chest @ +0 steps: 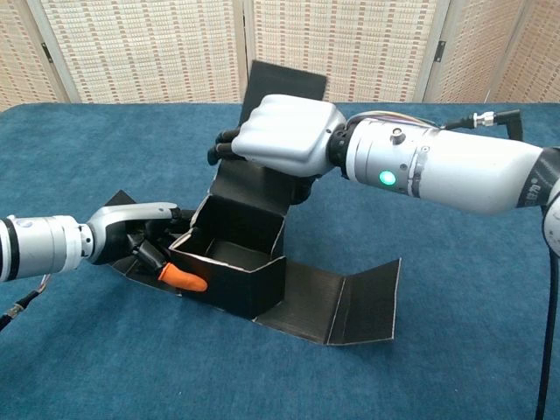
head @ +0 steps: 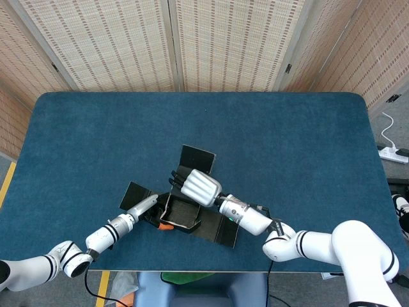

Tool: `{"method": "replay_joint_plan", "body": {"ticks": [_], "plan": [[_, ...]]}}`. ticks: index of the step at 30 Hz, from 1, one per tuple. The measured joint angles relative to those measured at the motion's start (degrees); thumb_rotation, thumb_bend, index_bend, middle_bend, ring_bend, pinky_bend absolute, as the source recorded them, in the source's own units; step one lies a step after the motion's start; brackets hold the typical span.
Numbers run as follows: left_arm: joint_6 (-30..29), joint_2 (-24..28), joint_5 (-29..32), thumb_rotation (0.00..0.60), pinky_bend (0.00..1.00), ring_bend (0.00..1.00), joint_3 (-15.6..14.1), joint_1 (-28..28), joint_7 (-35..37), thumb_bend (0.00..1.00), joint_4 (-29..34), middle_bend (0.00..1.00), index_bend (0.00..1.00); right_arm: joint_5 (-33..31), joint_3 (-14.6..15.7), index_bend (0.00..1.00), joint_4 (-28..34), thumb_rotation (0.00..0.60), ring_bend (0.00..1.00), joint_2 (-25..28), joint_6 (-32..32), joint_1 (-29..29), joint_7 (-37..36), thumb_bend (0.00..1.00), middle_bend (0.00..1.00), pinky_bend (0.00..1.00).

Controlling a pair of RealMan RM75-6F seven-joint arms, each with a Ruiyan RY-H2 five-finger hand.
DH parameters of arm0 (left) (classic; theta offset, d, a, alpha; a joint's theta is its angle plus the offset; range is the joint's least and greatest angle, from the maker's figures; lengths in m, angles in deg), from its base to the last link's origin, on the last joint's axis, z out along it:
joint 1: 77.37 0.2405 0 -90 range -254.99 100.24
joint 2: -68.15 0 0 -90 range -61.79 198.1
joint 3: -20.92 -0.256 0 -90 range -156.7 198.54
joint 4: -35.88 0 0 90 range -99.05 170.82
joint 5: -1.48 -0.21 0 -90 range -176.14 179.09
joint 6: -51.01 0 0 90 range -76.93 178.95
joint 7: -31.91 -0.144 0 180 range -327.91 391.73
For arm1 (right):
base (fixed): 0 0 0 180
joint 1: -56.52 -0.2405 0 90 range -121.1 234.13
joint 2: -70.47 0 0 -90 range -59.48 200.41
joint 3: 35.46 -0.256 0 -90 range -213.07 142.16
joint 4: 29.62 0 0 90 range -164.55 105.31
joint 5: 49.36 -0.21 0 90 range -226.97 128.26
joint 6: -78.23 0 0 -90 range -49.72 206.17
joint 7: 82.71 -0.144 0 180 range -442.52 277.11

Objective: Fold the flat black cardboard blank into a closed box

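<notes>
The black cardboard blank (head: 180, 215) (chest: 238, 267) stands near the table's front edge as an open-topped box, its walls up. Its lid panel (head: 197, 158) (chest: 285, 83) rises behind it. One side flap (chest: 343, 302) lies flat to the right, another (head: 135, 192) to the left. My right hand (head: 200, 187) (chest: 282, 136) grips the back panel from above, fingers curled over its edge. My left hand (head: 144, 207) (chest: 138, 233) holds the box's left wall, with an orange-tipped finger (chest: 184, 280) lying along the front corner outside.
The blue table (head: 287, 134) carries nothing else. Its front edge (head: 192, 268) runs close below the box. Woven screens (head: 223, 38) stand behind the table. A white power strip (head: 391, 153) lies on the floor at the right.
</notes>
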Motion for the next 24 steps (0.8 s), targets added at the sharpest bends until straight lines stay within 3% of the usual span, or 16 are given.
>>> {"method": "replay_joint_plan", "body": {"ticks": [4, 13, 18, 24], "plan": [[-0.5, 0.0, 1.01, 0.6, 0.86, 0.66, 0.23, 0.54, -0.59, 0.21, 0.16, 0.43, 0.44, -2.33, -0.52, 0.0, 1.52, 0.6, 0.68, 0.41, -0.01, 1.43, 0.5, 0.2, 0.0, 1.0], [-1.0, 2.41, 2.18, 0.6, 0.86, 0.66, 0.21, 1.52, -1.21, 0.21, 1.6, 0.42, 0.42, -3.05, -0.99, 0.0, 8.47, 0.6, 0.68, 4.94, 2.29, 4.64, -1.21, 0.2, 0.0, 1.0], [-1.39, 4.61, 2.43, 0.6, 0.86, 0.66, 0.35, 2.29, 3.28, 0.21, 3.28, 0.42, 0.42, 0.67, -0.71, 0.0, 15.58, 0.6, 0.68, 11.05, 9.04, 8.64, -7.57, 0.2, 0.0, 1.0], [-2.7, 8.14, 0.81, 0.6, 0.86, 0.66, 0.32, 3.02, 15.35, 0.21, 5.78, 0.42, 0.42, 5.73, -0.43, 0.0, 20.2, 0.6, 0.68, 16.82, 20.53, 15.3, -19.66, 0.2, 0.0, 1.0]]}}
